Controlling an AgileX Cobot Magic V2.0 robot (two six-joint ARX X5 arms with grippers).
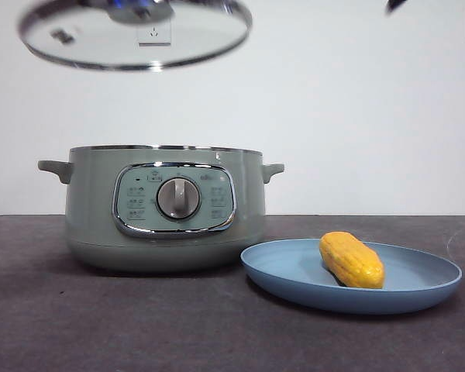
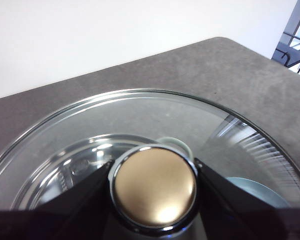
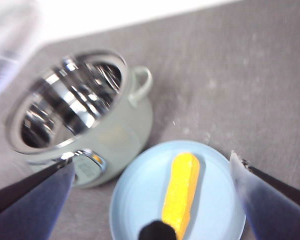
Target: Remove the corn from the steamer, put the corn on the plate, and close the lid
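Plate [image 1: 294,267] with corn [image 1: 351,260], lid [image 1: 136,35] cropped.

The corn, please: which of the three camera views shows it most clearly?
The front view is best: the corn lies sharp and near on the light-blue plate, kernel rows visible. The right wrist view shows the cob from above but blurred, one end hidden behind a dark part. The left wrist view does not show it.

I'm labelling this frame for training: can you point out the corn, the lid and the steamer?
corn [image 1: 351,260]: front view, middle of the cob lying on the plate.
lid [image 1: 194,35]: front view, the glass dome, held in the air.
steamer [image 1: 93,209]: front view, green side wall beside the control panel.
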